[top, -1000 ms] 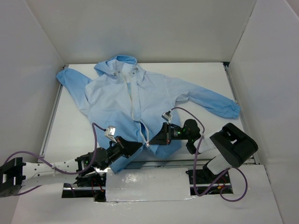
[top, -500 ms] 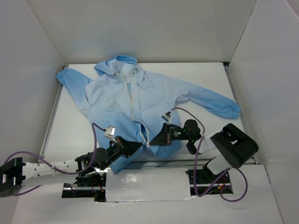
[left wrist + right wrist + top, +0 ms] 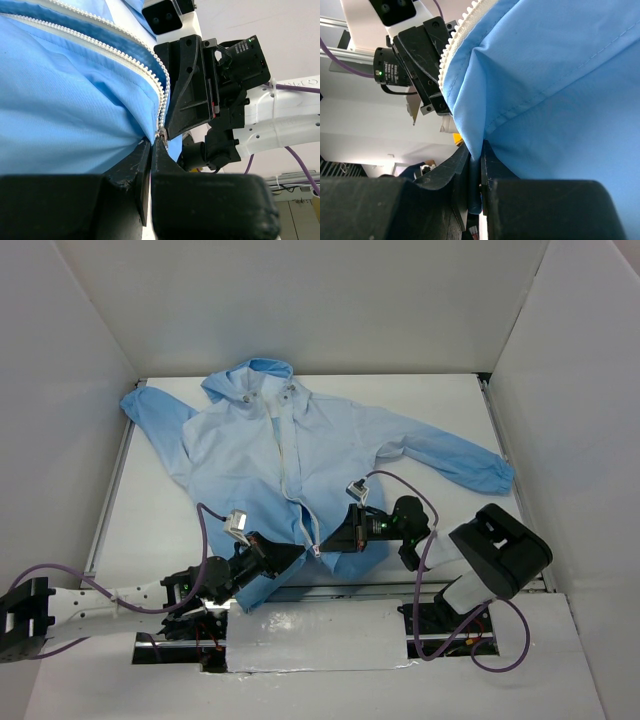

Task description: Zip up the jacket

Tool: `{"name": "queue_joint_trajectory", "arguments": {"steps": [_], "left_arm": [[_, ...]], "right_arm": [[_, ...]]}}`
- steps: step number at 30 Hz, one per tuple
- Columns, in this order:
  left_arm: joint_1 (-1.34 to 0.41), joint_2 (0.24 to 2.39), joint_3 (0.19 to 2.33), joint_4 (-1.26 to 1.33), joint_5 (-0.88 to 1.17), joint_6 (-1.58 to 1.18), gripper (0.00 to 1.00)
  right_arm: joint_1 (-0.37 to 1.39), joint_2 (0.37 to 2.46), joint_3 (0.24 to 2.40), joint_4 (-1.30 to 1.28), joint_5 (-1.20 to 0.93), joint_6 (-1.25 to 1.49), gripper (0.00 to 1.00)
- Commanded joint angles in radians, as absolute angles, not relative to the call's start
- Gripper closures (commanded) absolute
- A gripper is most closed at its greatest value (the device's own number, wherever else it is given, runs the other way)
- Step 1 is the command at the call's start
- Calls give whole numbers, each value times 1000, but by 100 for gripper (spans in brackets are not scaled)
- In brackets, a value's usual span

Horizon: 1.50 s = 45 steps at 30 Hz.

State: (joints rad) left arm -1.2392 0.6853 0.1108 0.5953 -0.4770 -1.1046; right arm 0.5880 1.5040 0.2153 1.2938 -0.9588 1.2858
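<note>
right gripper (image 3: pixel 323 544) stayed still beside the left gripper (image 3: pixel 298 556), keeping its pinched bit of jacket (image 3: pixel 240 455) hem in place.

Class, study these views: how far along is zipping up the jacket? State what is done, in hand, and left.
Done: the jacket lies spread front-up. In hand: the left hand is shut on the zipper at its bottom end; the right hand pinches jacket fabric at the hem beside it. Left: the tooth rows stand apart above the hands, so the run up to the collar looks unzipped.
</note>
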Motion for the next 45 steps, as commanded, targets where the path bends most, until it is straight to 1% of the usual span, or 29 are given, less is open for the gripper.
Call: {"name": "queue_joint_trajectory", "arguments": {"steps": [1, 30, 39, 45], "left_arm": [[-1239, 684, 140, 660, -469, -1118, 100], [-1239, 712, 109, 761, -419, -1167, 100], [-1239, 764, 113, 799, -384, -1144, 100], [-1241, 758, 95, 801, -377, -1108, 100]], "right_arm": [[583, 1505, 252, 1761, -982, 1279, 100], [561, 1562, 333, 1761, -982, 1282, 100], [555, 1583, 440, 1763, -1011, 1325, 100], [540, 1612, 520, 1763, -1043, 1370, 100]]}}
